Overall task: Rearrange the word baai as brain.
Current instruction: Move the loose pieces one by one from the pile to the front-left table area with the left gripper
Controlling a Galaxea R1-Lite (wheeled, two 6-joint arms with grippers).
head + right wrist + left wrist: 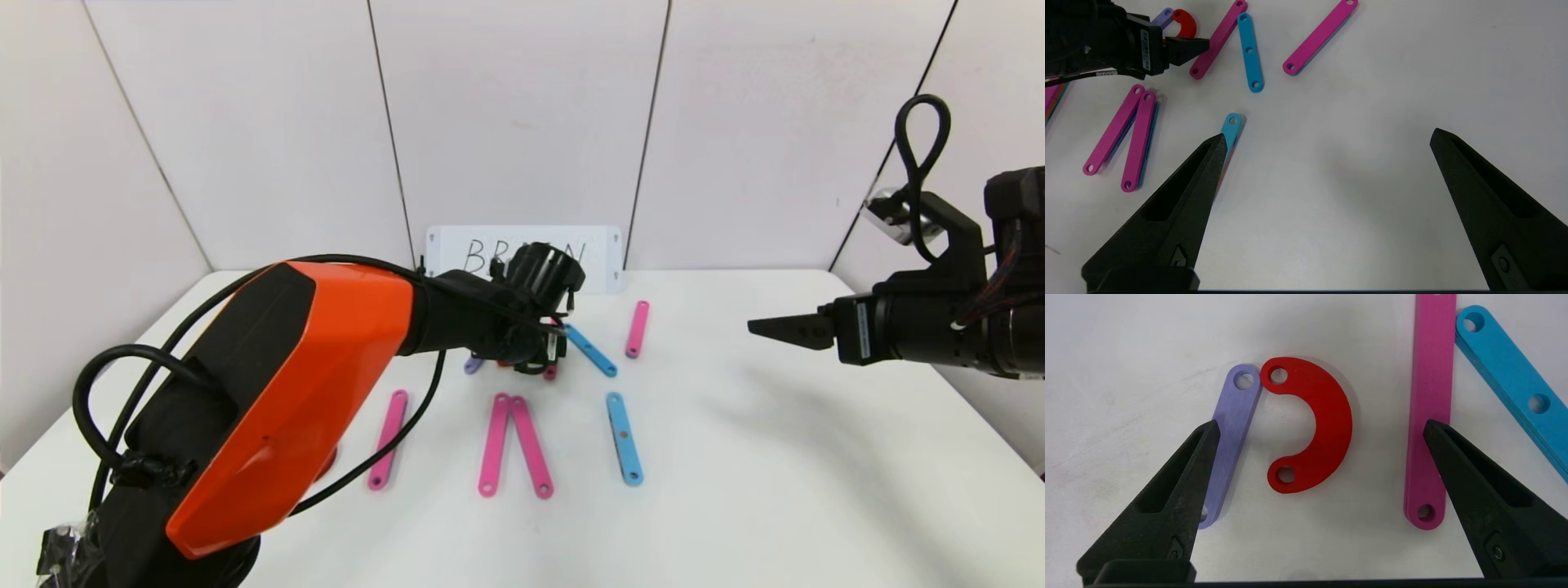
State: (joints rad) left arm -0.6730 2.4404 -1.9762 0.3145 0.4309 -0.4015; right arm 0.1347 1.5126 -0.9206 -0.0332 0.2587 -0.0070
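While my left gripper (1318, 428) hangs spread over the red arc (1312, 424), which touches the purple bar (1233, 428) beside a pink bar (1429, 400), I judge "brain" half-built, my right gripper (1327, 139) idling spread, well apart.

A white table (775, 457) fills the lower part of the head view, bare across its 3 o'clock side. White wall panels (522, 114) close it in from 9 o'clock through 12 to 3, meeting at thin dark seams. At 12 o'clock, where the table meets the wall, a white card (457, 249) stands upright with dark handwritten letters, partly hidden.
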